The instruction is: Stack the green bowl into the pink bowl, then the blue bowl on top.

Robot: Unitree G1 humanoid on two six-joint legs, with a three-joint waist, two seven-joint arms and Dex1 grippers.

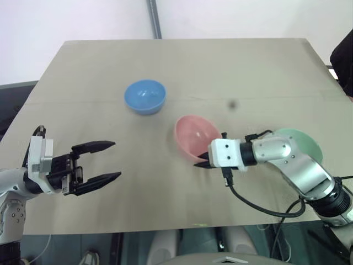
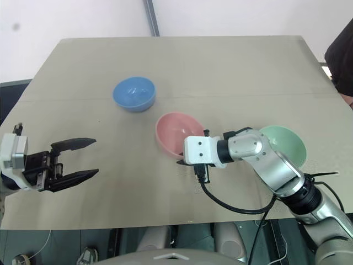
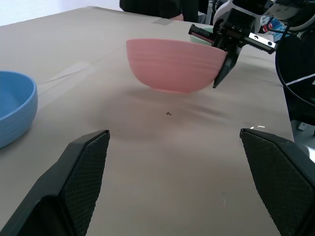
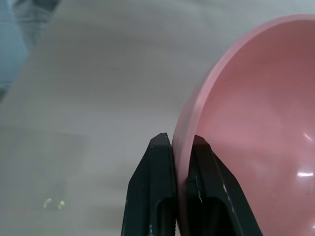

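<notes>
The pink bowl [image 1: 197, 136] sits near the middle of the bench [image 1: 182, 61], tipped up on one side, with nothing in it. The right gripper [image 1: 202, 160] is clamped on its rim at the side toward the bench's near edge, one finger [image 4: 156, 191] outside the wall and the other inside. The green bowl [image 2: 287, 144] stands toward the right edge, partly hidden behind the right arm; what it holds cannot be told. The blue bowl [image 1: 145, 96] stands upright and empty, farther back and toward the left, well apart from the pink one. The left gripper [image 1: 107, 162] hovers over the near left corner, its fingers spread wide and holding nothing. The bench top is plain tan board. A pale wall rises beyond its far edge, with a grey pole [image 1: 155, 18] against it.
</notes>
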